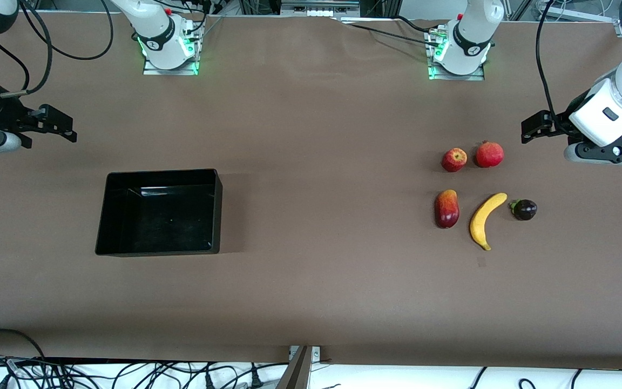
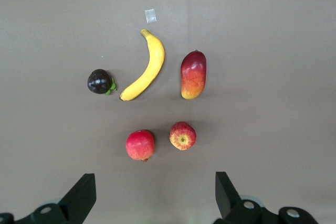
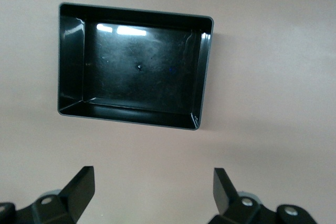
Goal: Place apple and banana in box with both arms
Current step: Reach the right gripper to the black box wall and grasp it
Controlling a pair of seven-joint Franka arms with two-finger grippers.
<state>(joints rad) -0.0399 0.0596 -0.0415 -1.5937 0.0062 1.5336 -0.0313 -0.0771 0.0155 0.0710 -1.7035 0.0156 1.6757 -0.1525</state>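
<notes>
The apple (image 1: 454, 160), red with yellowish streaks, lies on the table toward the left arm's end, beside a plain red pomegranate. The yellow curved banana (image 1: 486, 220) lies nearer to the front camera than the apple. In the left wrist view the apple (image 2: 182, 135) and banana (image 2: 145, 68) show ahead of my left gripper (image 2: 156, 192), which is open and empty. That left gripper (image 1: 527, 131) hangs high above the table past the fruits. The black box (image 1: 162, 172) stands empty toward the right arm's end. My right gripper (image 1: 68, 128) hovers open and empty off the box's (image 3: 136, 10) side.
A pomegranate (image 1: 489, 154), a red-yellow mango (image 1: 447, 208) and a dark mangosteen (image 1: 525, 209) lie around the apple and banana. A small tape patch (image 1: 481, 262) sits on the table near the banana's tip. Brown table stretches between fruits and box.
</notes>
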